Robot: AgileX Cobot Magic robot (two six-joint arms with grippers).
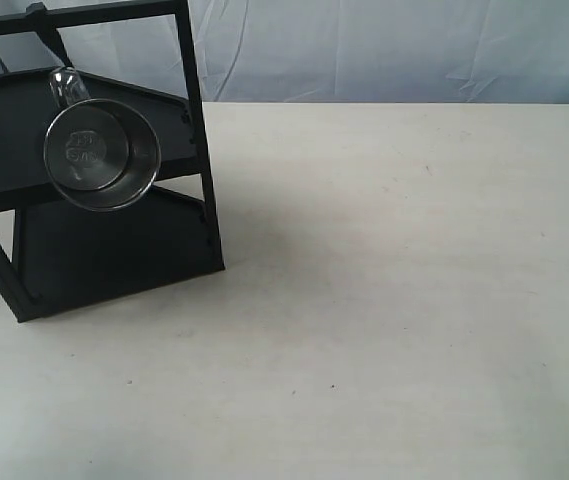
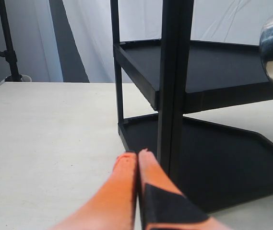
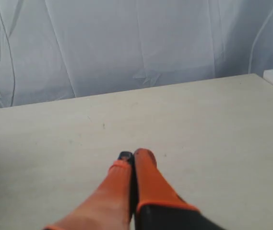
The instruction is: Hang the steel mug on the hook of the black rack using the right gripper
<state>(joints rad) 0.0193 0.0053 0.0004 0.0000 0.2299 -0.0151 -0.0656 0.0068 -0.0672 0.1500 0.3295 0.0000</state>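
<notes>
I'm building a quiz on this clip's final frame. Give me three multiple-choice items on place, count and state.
1. Where is the steel mug?
A. Lying on the table
B. Hanging by its handle from the black rack
C. Held in a gripper

2. How many flat shelves does the rack have?
A. One
B. Two
C. Four

3. How do the jaws of the right gripper stand?
A. Closed on nothing
B. Wide open
C. Clamped on the mug

Answers:
1 B: the exterior view shows it hanging near the rack's top, mouth toward the camera.
2 B: an upper and a lower shelf show.
3 A: its wrist view shows the orange fingers together over bare table.
</notes>
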